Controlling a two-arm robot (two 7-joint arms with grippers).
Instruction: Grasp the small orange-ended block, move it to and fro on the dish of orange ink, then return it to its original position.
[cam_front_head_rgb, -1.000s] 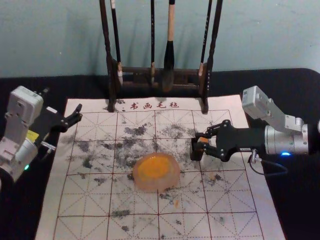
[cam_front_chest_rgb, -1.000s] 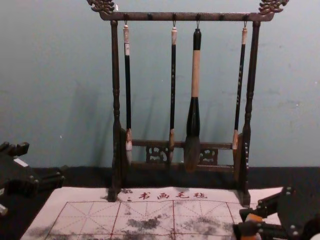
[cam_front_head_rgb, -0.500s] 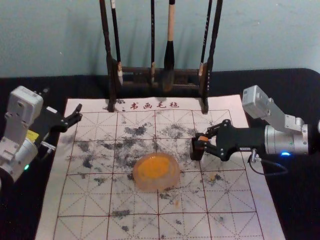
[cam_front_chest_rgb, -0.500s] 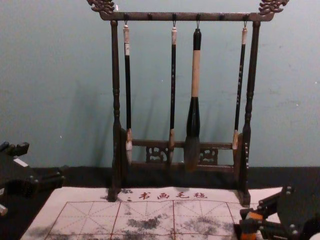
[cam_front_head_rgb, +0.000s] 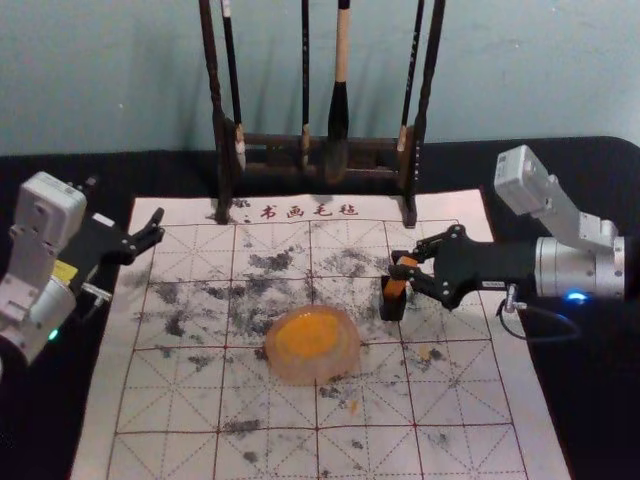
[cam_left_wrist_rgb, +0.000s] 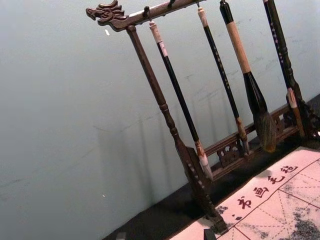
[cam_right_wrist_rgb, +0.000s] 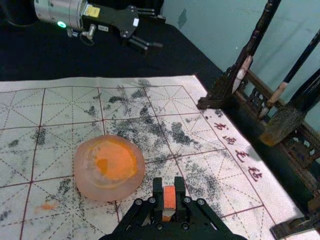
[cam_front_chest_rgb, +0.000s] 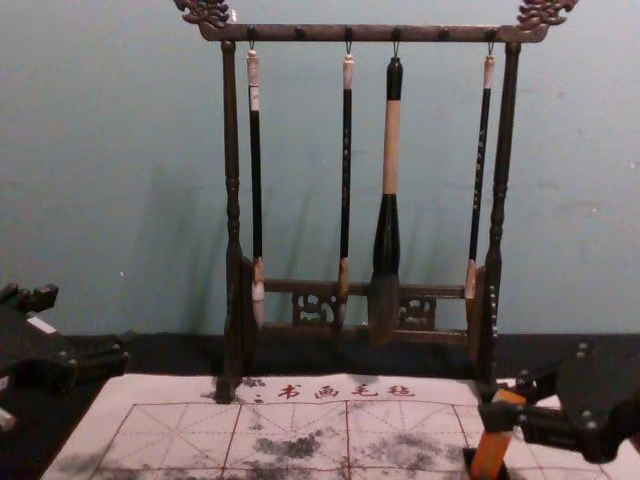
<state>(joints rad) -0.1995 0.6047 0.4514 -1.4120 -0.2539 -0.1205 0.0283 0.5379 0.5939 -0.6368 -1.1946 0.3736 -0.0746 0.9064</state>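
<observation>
Right of centre, my right tool (cam_front_head_rgb: 408, 262) clamps the orange-ended block (cam_front_head_rgb: 396, 284), tilted at its black holder (cam_front_head_rgb: 393, 306). Grasping looks done; rubbing on the ink dish (cam_front_head_rgb: 310, 370) and return remain. My left tool (cam_front_head_rgb: 157, 228) idles, spread, at left.

my right gripper (cam_front_head_rgb: 405, 263) is black, the small oblong block (cam_front_head_rgb: 396, 284) orange; mid-frame, a round pink dish (cam_front_head_rgb: 300, 374) of orange ink (cam_front_head_rgb: 308, 334); flat white mat (cam_front_head_rgb: 106, 438), red-gridded, black-blotched.

In the head view, the right pincer (cam_front_head_rgb: 402, 264) is clamped at three o'clock; the left pincer (cam_front_head_rgb: 155, 228) gapes at nine.
</observation>
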